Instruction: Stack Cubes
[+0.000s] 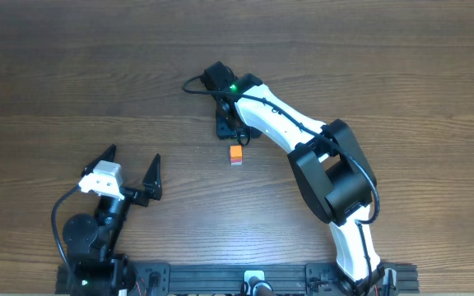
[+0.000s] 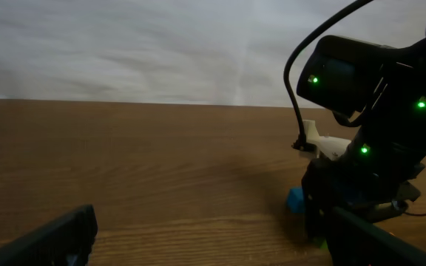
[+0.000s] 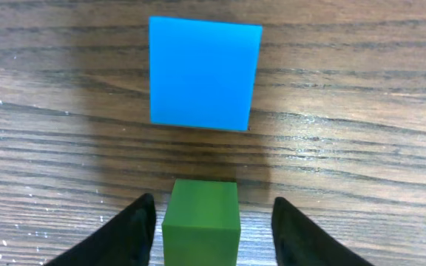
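A blue cube (image 3: pixel 204 72) lies on the wooden table (image 1: pixel 72 74). Just short of it stands a smaller green cube (image 3: pixel 202 222), between the fingers of my right gripper (image 3: pixel 214 203). That gripper is open, with a gap showing on each side of the green cube. From above, the right gripper (image 1: pixel 230 130) sits at the table's middle, covering both cubes. An orange cube (image 1: pixel 236 154) lies a little nearer than it. The blue cube (image 2: pixel 296 199) also peeks out beside the right arm in the left wrist view. My left gripper (image 1: pixel 134 154) rests open at the near left, holding nothing.
The right arm (image 1: pixel 303 136) slants from the near right edge up to the table's middle. Bare wood stretches across the far side and the whole left half. A pale wall (image 2: pixel 124 44) stands beyond the table's far edge.
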Tool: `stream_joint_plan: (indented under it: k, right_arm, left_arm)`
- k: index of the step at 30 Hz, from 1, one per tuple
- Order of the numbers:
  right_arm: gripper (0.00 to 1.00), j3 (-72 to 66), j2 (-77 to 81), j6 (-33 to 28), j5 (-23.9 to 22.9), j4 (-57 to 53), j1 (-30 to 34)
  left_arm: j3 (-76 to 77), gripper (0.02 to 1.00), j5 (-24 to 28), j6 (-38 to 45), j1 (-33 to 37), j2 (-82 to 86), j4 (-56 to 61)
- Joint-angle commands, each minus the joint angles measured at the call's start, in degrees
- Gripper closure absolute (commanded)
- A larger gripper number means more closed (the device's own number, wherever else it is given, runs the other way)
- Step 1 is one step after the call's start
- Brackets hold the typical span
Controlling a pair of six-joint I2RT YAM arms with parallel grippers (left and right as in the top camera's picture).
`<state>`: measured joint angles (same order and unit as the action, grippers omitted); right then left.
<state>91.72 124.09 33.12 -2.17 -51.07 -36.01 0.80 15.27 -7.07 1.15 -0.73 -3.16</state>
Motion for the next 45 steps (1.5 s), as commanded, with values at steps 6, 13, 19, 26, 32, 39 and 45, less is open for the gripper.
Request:
stream_joint_plan:
  k: [6, 13, 19, 26, 32, 39, 45]
  right_arm:
    - [0.678, 1.27, 0.79, 0.22, -0.87, 0.09, -0.55]
    - [0.720, 1.27, 0.79, 0.24, -0.55, 0.09, -0.55]
    - [0.781, 1.27, 0.79, 0.24, -0.28, 0.09, -0.59]
    - [0.836, 1.29, 0.79, 0.28, -0.26, 0.11, -0.57]
    - [0.879, 1.99, 0.52, 0.28, -0.26, -0.66, -0.42]
    - [0.932, 8.52, -0.13, 0.24, -1.90, -6.75, -0.42]
    - [0.969, 16.90, -0.13, -0.44, -3.10, -13.49, -0.42]
  left_arm:
    - [-0.46, 0.018, 0.76, 0.66, 0.26, 0.46, 0.22]
    - [-0.46, 0.018, 0.76, 0.66, 0.26, 0.46, 0.22]
    - [-0.46, 0.018, 0.76, 0.66, 0.26, 0.46, 0.22]
    - [-0.46, 0.018, 0.76, 0.66, 0.26, 0.46, 0.22]
    - [-0.46, 0.018, 0.76, 0.66, 0.26, 0.46, 0.22]
    - [-0.46, 0.020, 0.76, 0.66, 0.26, 0.46, 0.22]
    - [-0.46, 0.018, 0.76, 0.66, 0.26, 0.46, 0.22]
